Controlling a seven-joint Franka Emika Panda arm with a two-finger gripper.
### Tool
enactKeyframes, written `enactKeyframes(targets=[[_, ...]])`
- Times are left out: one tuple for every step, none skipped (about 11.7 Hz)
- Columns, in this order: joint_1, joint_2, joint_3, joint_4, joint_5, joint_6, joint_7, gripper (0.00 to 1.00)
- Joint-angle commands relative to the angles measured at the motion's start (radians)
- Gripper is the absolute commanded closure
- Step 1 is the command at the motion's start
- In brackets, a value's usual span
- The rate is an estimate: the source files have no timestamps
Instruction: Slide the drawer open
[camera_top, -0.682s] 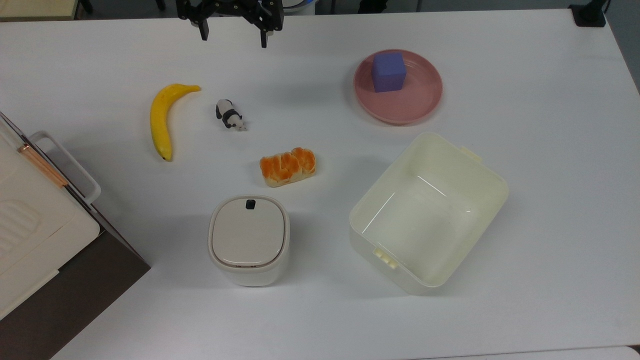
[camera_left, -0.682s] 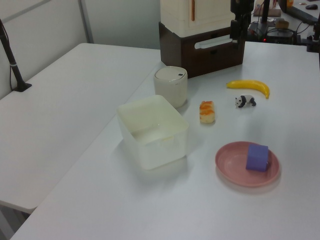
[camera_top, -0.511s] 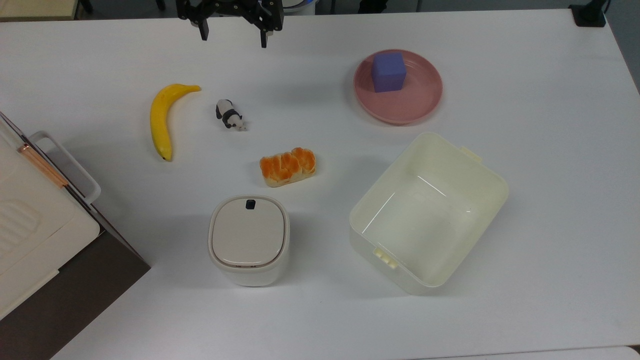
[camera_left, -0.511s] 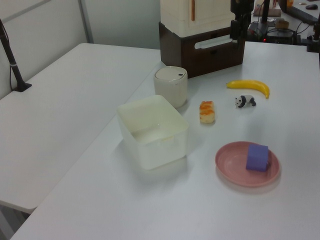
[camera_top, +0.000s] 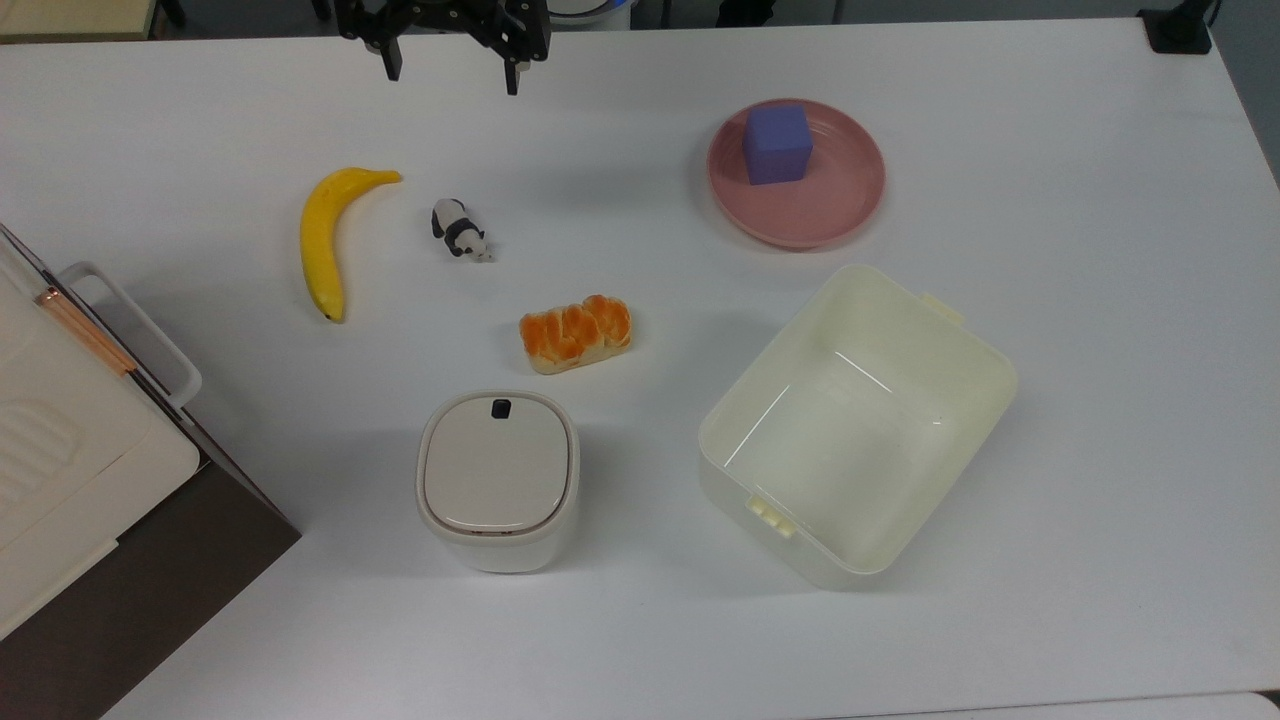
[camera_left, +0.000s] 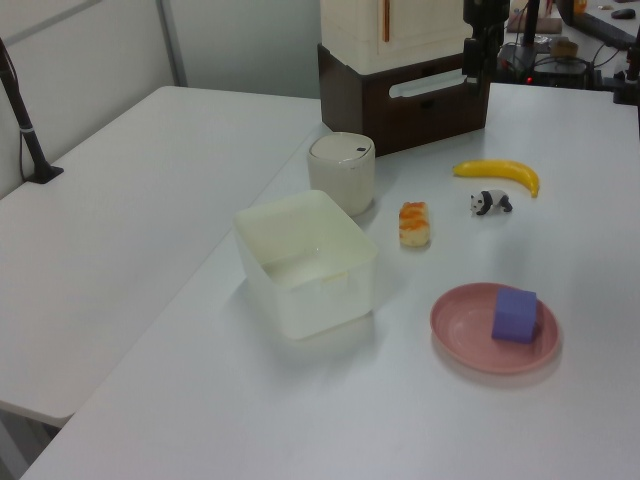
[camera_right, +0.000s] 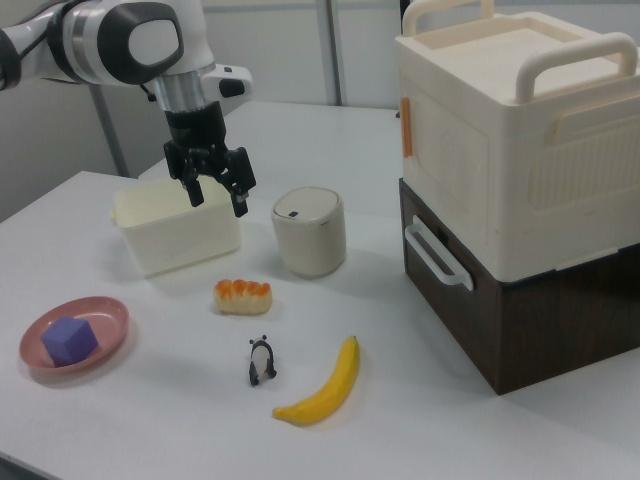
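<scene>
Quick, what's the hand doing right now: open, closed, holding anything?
Hand: open, holding nothing, up in the air and away from the drawer.

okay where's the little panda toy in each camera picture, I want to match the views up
Top view: the panda toy stands left of centre, between the banana on its left and the bread lower right.
Left view: the panda toy is right of centre, just below the banana.
Right view: the panda toy is low and left of centre, left of the banana.
Shared landmark: the banana, always next to it.
</scene>
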Motion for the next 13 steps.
enactKeyframes(targets=[[-0.005,-0.005,0.0,-0.006,0.012,-0.008,-0.025,0.0],[-0.006,-0.005,-0.001,-0.005,0.012,-0.008,-0.027,0.0],[-0.014,-0.005,0.0,-0.006,0.012,-0.008,-0.028,0.0],[-0.02,-0.005,-0.001,-0.006,0.012,-0.009,-0.028,0.0],[-0.023,-0.005,0.0,-0.006,0.012,-0.008,-0.03,0.0],[-0.023,-0.005,0.0,-0.006,0.012,-0.008,-0.036,0.0],[-0.023,-0.006,0.0,-0.006,0.012,-0.009,-0.057,0.0],[-0.02,-0.006,0.0,-0.006,0.012,-0.011,-0.086,0.0],[-0.02,-0.009,0.0,-0.006,0.012,-0.015,-0.117,0.0],[-0.019,-0.009,0.0,-0.006,0.014,-0.021,-0.169,0.0],[-0.019,-0.009,0.0,-0.006,0.012,-0.023,-0.209,0.0],[-0.017,-0.009,0.002,-0.006,0.012,-0.026,-0.253,0.0],[-0.016,-0.011,0.002,-0.006,0.012,-0.029,-0.299,0.0]])
